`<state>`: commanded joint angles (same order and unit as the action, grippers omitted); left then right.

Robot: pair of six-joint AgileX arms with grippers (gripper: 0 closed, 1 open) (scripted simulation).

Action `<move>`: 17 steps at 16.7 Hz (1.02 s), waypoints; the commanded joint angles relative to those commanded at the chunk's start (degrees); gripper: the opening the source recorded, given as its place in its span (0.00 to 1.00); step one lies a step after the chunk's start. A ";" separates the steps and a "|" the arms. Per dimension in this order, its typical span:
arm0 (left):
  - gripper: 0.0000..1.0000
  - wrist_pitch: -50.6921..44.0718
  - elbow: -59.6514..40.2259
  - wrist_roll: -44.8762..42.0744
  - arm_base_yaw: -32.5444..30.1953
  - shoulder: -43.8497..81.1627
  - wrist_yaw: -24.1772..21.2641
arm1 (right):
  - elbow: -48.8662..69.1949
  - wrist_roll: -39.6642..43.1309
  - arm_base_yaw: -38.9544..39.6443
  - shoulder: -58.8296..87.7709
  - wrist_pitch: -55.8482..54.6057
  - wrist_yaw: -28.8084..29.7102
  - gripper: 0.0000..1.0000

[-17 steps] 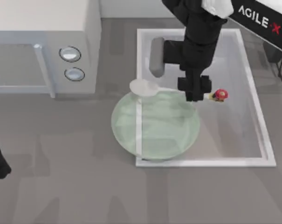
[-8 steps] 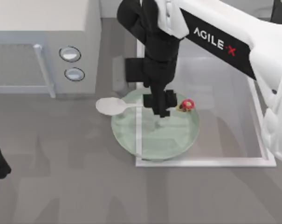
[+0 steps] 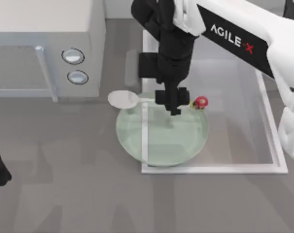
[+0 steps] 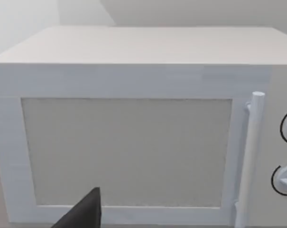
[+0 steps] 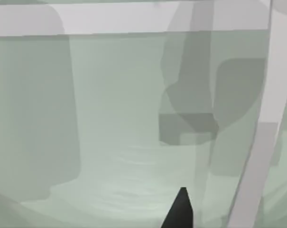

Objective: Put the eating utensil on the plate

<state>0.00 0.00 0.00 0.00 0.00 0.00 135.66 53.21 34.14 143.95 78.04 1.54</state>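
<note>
Top view — right hand [image 3: 172, 103] clamped on spoon [image 3: 123, 99], held above the plate's [image 3: 137, 141] far edge.

One spoon [image 3: 125, 99], one plate [image 3: 161, 141], one microwave [image 3: 44, 43] with seemingly two knobs [image 3: 73, 56], one tray [image 3: 268, 131].

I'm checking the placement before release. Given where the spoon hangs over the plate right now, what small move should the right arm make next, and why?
Probably shift toward the plate's centre and lower before letting go. In the top view the right gripper holds the spoon by its handle above the plate's far edge, with the bowl jutting past the rim. The left arm stays parked at the table's left edge.
</note>
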 joint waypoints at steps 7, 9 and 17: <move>1.00 0.00 0.00 0.00 0.00 0.00 0.00 | -2.57 -0.88 -1.15 -1.42 -5.16 0.63 0.00; 1.00 0.00 0.00 0.00 0.00 0.00 0.00 | -3.43 -0.64 -0.81 -1.80 -6.18 0.11 0.00; 1.00 0.00 0.00 0.00 0.00 0.00 0.00 | -7.18 1.27 1.87 -1.56 -7.28 -1.95 0.00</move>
<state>0.00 0.00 0.00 0.00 0.00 0.00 128.48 54.48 36.01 142.39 70.76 -0.40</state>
